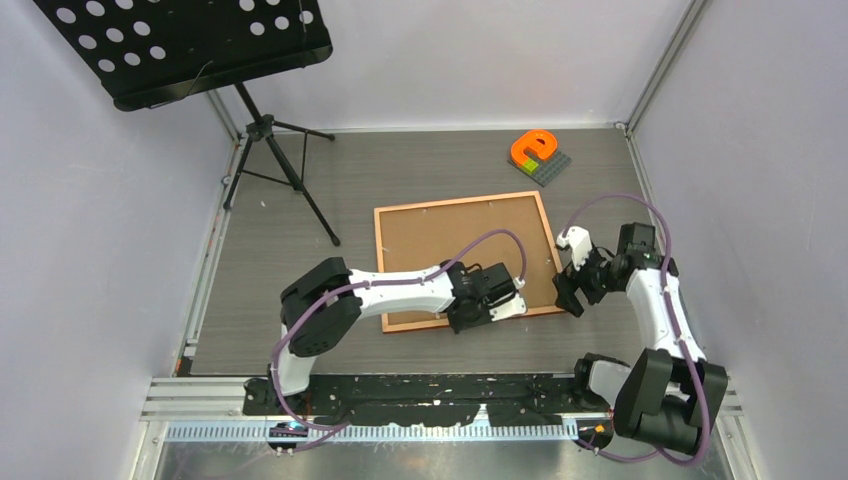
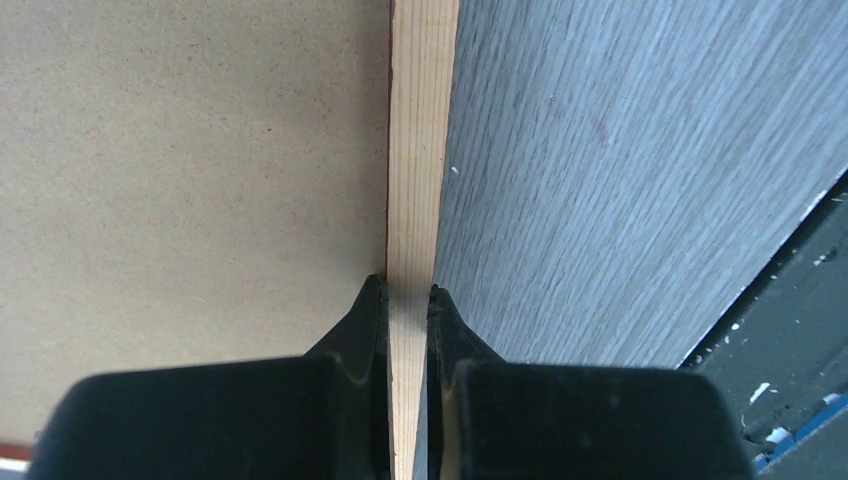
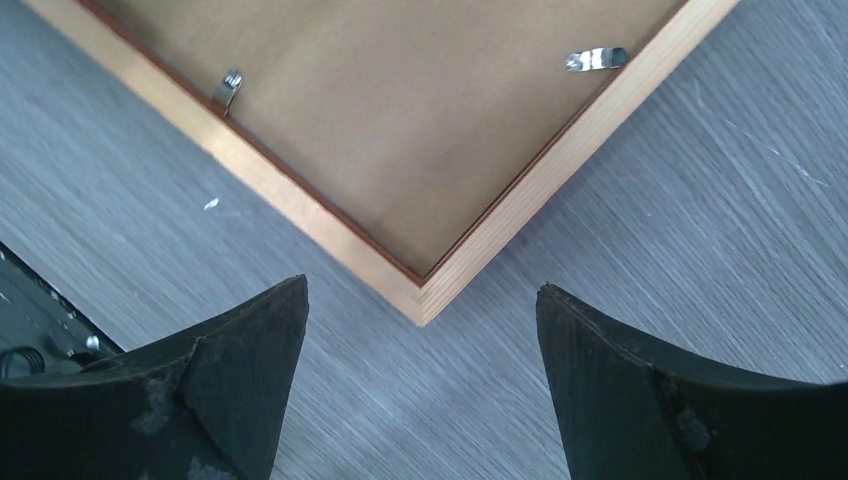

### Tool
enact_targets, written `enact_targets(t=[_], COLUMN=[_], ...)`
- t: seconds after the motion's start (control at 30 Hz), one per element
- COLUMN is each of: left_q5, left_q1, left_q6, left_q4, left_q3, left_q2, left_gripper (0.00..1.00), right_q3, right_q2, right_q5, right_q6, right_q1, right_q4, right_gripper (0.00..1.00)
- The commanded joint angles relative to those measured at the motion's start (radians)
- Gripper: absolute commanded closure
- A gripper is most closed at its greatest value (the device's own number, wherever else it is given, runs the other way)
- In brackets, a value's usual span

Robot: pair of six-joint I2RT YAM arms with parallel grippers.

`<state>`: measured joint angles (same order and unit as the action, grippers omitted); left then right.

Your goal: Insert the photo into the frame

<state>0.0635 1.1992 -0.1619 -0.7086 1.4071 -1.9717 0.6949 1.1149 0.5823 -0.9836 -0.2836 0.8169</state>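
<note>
Your left claw [image 2: 408, 300] is clenched on the near rail of the frame [image 2: 420, 150]; the right claw [image 3: 420, 288] hangs released off its near-right corner. The frame lies back-up on the grey wood-grain counter [image 1: 440, 160], pale walls [image 1: 100, 230] around.

Clamping the left pincer [image 2: 407, 290] on the edge of the frame [image 2: 420, 150], arm stretched low, and hovering the right pincer [image 3: 420, 292] spread wide, wrist tipped down.

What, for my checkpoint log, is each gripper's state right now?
Left gripper: closed on the frame, on its wooden border.
Right gripper: open, holding nothing.
</note>
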Motion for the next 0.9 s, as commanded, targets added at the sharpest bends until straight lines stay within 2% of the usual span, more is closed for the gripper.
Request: enact_targets(t=[0.0,0.2,0.53,0.87], left_q5=[-0.167,-0.188,-0.240,-0.314], left_q1=[-0.032,-0.039,-0.067,-0.099], left_q6=[-0.004,-0.036,-0.023,-0.034], left_q4=[-0.038,-0.085,-0.102,-0.163], left_q3=[0.017,0.087,0.129,0.188], left_q2=[0.032,0.009,-0.002,-0.003], left_gripper=[1.00,1.00,1.00,1.00], right_q3=[-0.032,-0.092,-0.224,-0.299], right_q2=[-0.087,-0.187,-0.378,-0.465], right_q5=[0.027,-0.003,-0.176,-0.284], right_q6=[-0.166,-0.173,-0.074,-0.063], right_q1=[-0.001,0.062,0.326,0.430], right_q4=[0.053,0.043,-0.092,-0.198], right_gripper=[0.08,0.06,0.06,0.07])
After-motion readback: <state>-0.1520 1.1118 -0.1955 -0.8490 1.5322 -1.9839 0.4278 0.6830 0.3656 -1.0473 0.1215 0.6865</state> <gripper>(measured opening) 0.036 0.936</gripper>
